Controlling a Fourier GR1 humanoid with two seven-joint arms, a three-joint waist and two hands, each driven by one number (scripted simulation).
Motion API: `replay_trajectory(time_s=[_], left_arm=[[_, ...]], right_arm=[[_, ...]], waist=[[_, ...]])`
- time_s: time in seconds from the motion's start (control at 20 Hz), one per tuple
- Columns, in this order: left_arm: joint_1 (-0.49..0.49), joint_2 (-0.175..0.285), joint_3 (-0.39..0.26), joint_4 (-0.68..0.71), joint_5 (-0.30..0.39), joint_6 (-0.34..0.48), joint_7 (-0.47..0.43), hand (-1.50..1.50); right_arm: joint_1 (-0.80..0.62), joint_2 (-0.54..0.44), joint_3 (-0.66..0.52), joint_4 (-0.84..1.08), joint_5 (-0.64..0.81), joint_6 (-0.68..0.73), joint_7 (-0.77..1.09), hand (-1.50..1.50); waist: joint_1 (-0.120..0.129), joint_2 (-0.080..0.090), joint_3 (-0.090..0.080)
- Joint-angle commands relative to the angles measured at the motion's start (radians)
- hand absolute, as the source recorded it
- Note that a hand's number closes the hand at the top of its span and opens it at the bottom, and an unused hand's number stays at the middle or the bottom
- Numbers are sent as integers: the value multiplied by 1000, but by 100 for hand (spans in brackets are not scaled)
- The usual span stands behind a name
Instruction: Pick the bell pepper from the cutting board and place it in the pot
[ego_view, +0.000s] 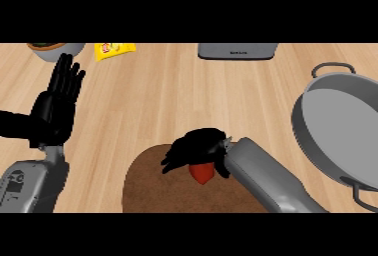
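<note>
1. You have one bell pepper (201, 173), one cutting board (159, 192) and one pot (336, 125) on the bench (184, 95). The pot has two loop handles, one at its far side and one at its near side.
2. Along the far edge you can count three other things: one yellow packet (113, 49), one grey box (238, 51) and one potted plant (55, 50) in the far left corner.
3. The bell pepper is over the far right part of the brown cutting board, under your right hand (193, 145). You cannot tell whether it rests on the board or is clear of it.
4. Only a red piece of the pepper shows below the fingers. That piece narrows toward the near edge, so its long axis seems to run from far to near. The rest is hidden by the hand.
5. Your right hand is curled down over the pepper, fingers and thumb open round it. Its grey forearm (269, 177) comes in from the lower right and slants up and left toward the board.
6. Your left hand (53, 107) rests at the left side, fingers straight, side by side and pointing away from you, holding nothing.
7. The pot stands at the right, well apart from the pepper, with bare bench between it and the board.
</note>
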Motion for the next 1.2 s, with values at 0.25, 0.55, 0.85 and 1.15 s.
replay_trajectory(time_s=[0.25, 0.55, 0.85, 1.15], left_arm=[[62, 34, 59, -43, 38, -66, 3, 0], [56, -43, 5, -30, -31, -6, -20, 0], [49, 4, 53, -30, -11, -36, 0, 0], [100, 25, 102, -12, -11, -10, -12, 0]], right_arm=[[105, -7, 39, -71, 54, -82, -158, 150], [148, 27, 16, -70, 102, -133, -128, 150], [245, -23, -81, -285, 108, -166, 8, 150], [532, 53, -105, -425, 184, -219, 398, 150]], waist=[[-3, 6, 4], [-5, 7, 4], [-29, 1, 4], [-142, -31, 2]])
